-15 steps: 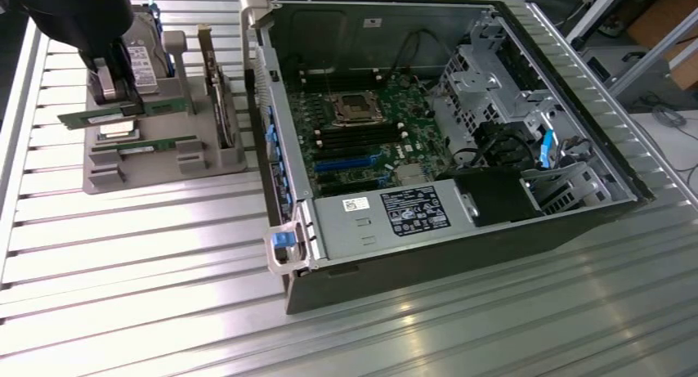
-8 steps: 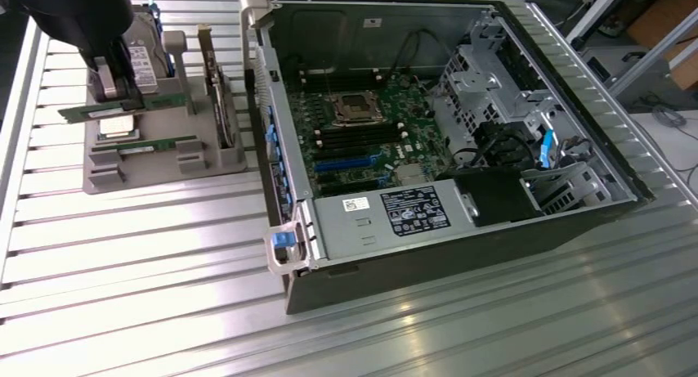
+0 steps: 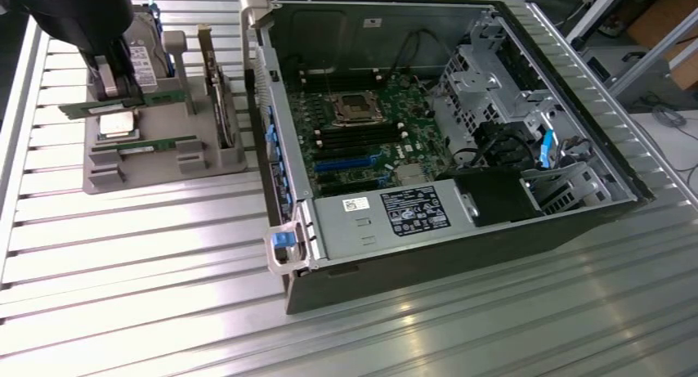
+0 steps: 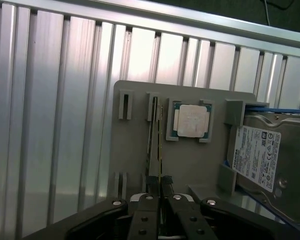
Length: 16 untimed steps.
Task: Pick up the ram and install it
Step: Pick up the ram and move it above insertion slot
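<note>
Green ram (image 4: 157, 140) stands on edge in a slot of a grey holder (image 4: 135, 150). Its long axis runs straight between the fingers (image 4: 151, 184) of the gripper (image 4: 160, 181), which appear pinched closed on another ram, held above the holder.

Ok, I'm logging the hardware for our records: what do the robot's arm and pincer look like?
The thick, glossy black cylindrical arm ends in a black pincer of blocky, angled links, dotted with round silver screw heads.
</note>
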Motion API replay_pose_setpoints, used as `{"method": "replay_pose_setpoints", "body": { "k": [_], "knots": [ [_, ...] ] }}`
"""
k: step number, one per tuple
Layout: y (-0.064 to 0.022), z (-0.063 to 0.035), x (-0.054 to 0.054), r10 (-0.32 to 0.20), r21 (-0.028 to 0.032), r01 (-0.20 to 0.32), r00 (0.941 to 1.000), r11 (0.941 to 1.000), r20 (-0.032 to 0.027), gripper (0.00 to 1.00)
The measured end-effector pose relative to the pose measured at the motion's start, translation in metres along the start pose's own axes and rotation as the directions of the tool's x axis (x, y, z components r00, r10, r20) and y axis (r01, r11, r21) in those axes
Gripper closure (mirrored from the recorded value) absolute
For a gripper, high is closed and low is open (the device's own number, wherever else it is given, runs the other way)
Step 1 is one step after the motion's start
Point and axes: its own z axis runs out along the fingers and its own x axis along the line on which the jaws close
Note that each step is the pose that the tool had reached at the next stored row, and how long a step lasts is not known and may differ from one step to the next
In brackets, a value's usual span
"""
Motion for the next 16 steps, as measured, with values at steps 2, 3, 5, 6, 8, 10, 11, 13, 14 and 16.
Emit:
{"method": "replay_pose_setpoints", "body": {
  "k": [2, 3, 5, 6, 8, 10, 11, 13, 14, 16],
  "knots": [
    [-0.0001, -0.0009, -0.0001, 0.000, 0.0001, 0.000, 1.0000, 1.0000, 0.0003, 0.87],
    [-0.0001, -0.0018, -0.0001, 0.000, -0.0003, 0.000, 1.0000, 1.0000, -0.0016, 0.87],
    [-0.0001, -0.0027, -0.0003, 0.000, -0.0010, 0.000, 1.0000, 1.0000, -0.0076, 0.87],
    [-0.0001, -0.0031, -0.0004, 0.000, -0.0017, 0.000, 0.9999, 1.0000, -0.0134, 0.87],
    [-0.0001, -0.0043, -0.0004, -0.001, -0.0031, 0.000, 0.9997, 1.0000, -0.0237, 0.87],
    [-0.0001, -0.0050, -0.0005, 0.000, -0.0031, 0.000, 0.9997, 1.0000, -0.0239, 0.87],
    [-0.0001, -0.0054, -0.0006, 0.000, -0.0029, 0.000, 0.9997, 1.0000, -0.0238, 0.87],
    [-0.0001, -0.0060, -0.0006, 0.000, -0.0030, 0.000, 0.9997, 1.0000, -0.0239, 0.87],
    [-0.0001, -0.0064, -0.0006, 0.000, -0.0031, 0.000, 0.9997, 1.0000, -0.0241, 0.87],
    [-0.0002, -0.0072, -0.0005, -0.001, -0.0035, 0.001, 0.9996, 1.0000, -0.0266, 0.87]
  ]
}}
